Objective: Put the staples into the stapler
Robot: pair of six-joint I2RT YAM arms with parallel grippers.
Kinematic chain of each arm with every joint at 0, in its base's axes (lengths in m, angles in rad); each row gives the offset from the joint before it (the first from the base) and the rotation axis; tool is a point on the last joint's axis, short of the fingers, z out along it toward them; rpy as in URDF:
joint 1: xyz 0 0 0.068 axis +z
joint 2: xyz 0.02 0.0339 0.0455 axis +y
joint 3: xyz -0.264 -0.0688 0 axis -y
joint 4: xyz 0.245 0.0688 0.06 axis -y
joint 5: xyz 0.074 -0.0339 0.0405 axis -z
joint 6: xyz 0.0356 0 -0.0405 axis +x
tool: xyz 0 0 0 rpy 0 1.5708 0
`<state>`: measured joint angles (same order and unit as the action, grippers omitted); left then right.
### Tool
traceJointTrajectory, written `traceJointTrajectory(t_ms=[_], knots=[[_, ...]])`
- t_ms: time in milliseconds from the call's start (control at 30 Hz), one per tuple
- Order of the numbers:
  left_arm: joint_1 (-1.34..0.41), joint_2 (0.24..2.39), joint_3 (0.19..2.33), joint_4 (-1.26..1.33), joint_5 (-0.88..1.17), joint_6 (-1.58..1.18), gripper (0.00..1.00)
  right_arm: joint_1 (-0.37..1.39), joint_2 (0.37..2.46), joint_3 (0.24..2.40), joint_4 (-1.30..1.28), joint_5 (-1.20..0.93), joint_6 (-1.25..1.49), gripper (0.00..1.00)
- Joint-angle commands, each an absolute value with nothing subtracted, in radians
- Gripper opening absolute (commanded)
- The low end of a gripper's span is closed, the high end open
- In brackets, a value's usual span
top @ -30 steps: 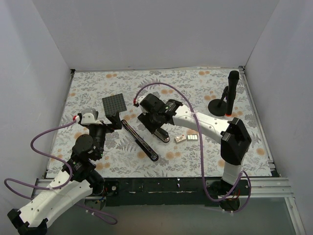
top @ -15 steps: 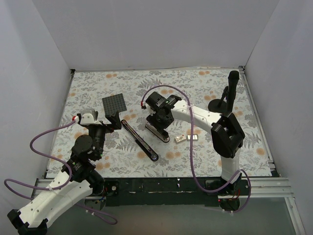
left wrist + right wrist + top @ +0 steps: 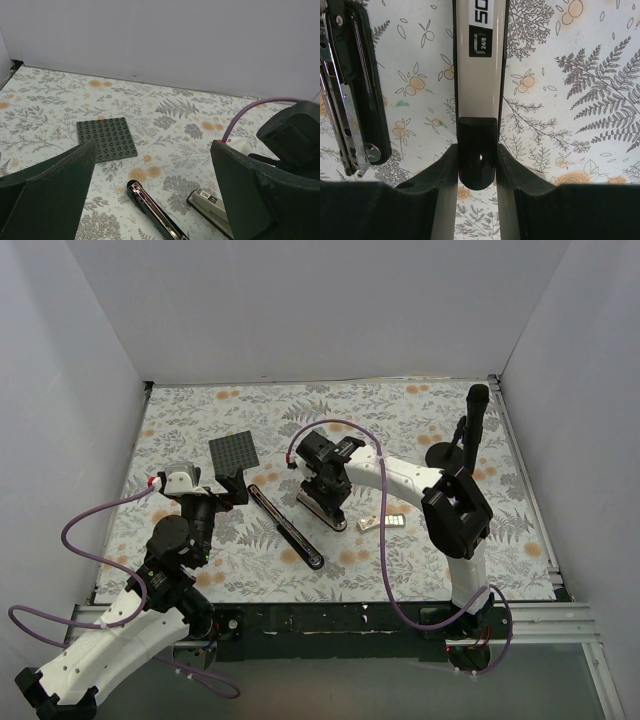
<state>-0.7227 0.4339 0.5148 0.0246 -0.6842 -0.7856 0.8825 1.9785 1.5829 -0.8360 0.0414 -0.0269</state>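
Note:
The stapler's slim black arm (image 3: 286, 526) lies open on the floral table, its silver channel facing up; it also shows in the left wrist view (image 3: 152, 212) and the right wrist view (image 3: 350, 85). Beside it lies a grey stapler body (image 3: 328, 511) marked 50 (image 3: 480, 60). My right gripper (image 3: 477, 167) is shut on the black end of that grey body, a finger on each side. The staples (image 3: 395, 521) and their whitish box (image 3: 369, 525) lie just right of it. My left gripper (image 3: 235, 492) is open and empty, left of the black arm.
A dark grey studded plate (image 3: 232, 453) lies behind the left gripper and shows in the left wrist view (image 3: 106, 139). A tall black stand with a round base (image 3: 465, 440) is at the back right. White walls enclose three sides.
My right arm's elbow has swung in toward the middle and the wrist has shifted slightly right over the grey stapler body. The left arm has not moved.

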Motion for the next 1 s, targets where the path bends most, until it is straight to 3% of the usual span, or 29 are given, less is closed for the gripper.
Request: traceJointTrajectory(t_ms=[0, 33, 100, 600, 800, 967], knots=[[-0.718, 0.425, 0.511, 0.015, -0.683, -0.787, 0.98, 0.876, 1.979, 1.583, -0.818, 0.023, -0.025, 0.23], [-0.718, 0.425, 0.509, 0.015, -0.681, -0.787, 0.98, 0.876, 1.977, 1.566, -0.807, 0.021, -0.023, 0.10], [-0.718, 0.426, 0.511, 0.015, -0.681, -0.787, 0.98, 0.876, 1.973, 1.540, -0.792, 0.021, -0.014, 0.01], [-0.715, 0.434, 0.511, 0.017, -0.678, -0.788, 0.98, 0.882, 1.963, 1.180, -0.529, 0.011, 0.052, 0.01], [-0.713, 0.431, 0.511, 0.017, -0.675, -0.790, 0.98, 0.893, 1.983, 1.144, -0.505, 0.021, 0.067, 0.01], [-0.712, 0.433, 0.511, 0.015, -0.675, -0.790, 0.98, 0.859, 1.951, 1.250, -0.537, 0.078, 0.071, 0.01]])
